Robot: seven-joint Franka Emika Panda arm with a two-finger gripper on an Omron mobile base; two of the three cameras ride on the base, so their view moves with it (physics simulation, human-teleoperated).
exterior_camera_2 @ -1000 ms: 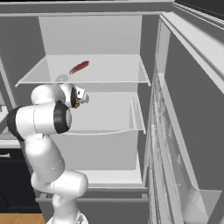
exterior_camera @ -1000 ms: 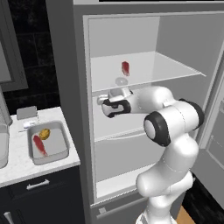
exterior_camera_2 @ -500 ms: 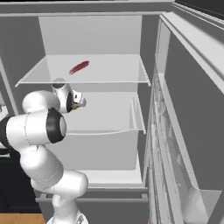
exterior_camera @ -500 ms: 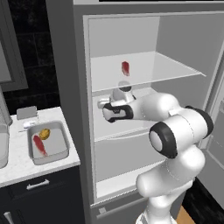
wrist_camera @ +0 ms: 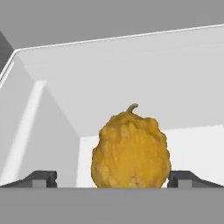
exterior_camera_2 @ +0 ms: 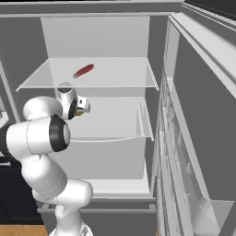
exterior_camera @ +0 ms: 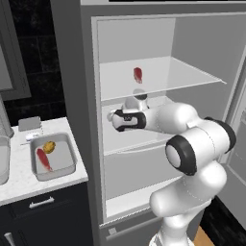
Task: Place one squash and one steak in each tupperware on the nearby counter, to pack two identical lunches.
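While reaching into the open fridge (exterior_camera: 163,43) at centre frame in the left base view, gripper (wrist_camera: 112,177) spread wide, one dark fingertip (wrist_camera: 41,178) at lower left and the other at lower right of the hand view. Between them, close ahead and untouched as far as can be told, a yellow-orange squash (wrist_camera: 130,151) sitting upright, stem at top, on the white shelf (wrist_camera: 192,144).

On the glass shelf (exterior_camera: 192,77) above, upper centre of the left base view, a red steak (exterior_camera: 138,74); same piece at upper left of the right base view (exterior_camera_2: 83,71).

At lower left of the left base view, on the marble counter (exterior_camera: 19,180), a grey tupperware (exterior_camera: 67,166) holding a second squash (exterior_camera: 48,146) and a second steak (exterior_camera: 44,159) side by side. Arm (exterior_camera: 192,144) rising from lower right.
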